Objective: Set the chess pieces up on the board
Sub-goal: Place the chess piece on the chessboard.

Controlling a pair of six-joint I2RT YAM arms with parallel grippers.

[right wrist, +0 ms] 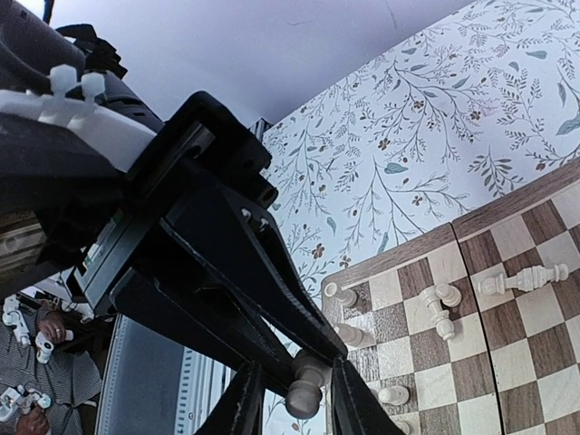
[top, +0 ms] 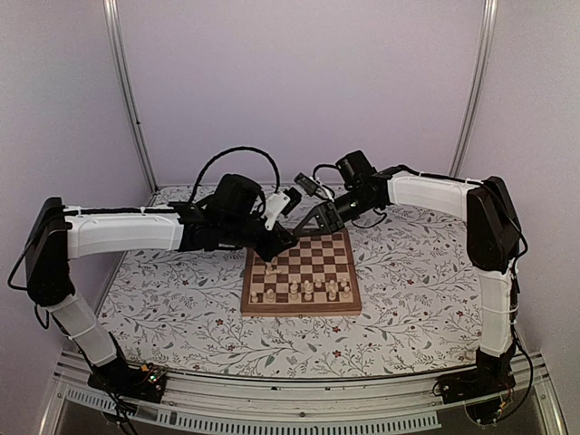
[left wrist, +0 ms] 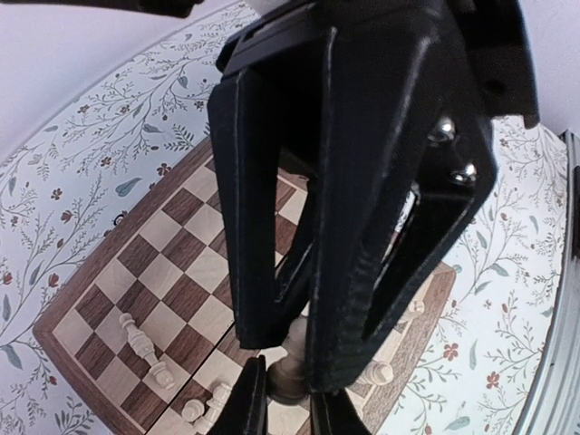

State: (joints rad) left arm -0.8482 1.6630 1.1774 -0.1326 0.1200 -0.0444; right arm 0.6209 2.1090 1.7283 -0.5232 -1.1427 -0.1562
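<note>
floral table cover [top: 417,281]. left gripper [left wrist: 288,403] jaws clamped on a pale piece [left wrist: 292,362] above the board [top: 299,311]. right gripper [right wrist: 299,403] jaws slightly apart around the same piece [right wrist: 306,381]. other chess pieces [top: 308,290] sit on the near rows, one toppled; setup judged partway.

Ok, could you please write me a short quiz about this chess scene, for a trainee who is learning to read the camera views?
1. True or false: every one of the chess pieces on the board stands upright.
2. What does the left end effector grip? A) a pale chess piece B) a dark chess piece C) nothing
3. Fill in: the board lies on a ____-patterned table cover.

Key:
1. False; in the right wrist view at least one lies on its side.
2. A.
3. Floral.
</note>
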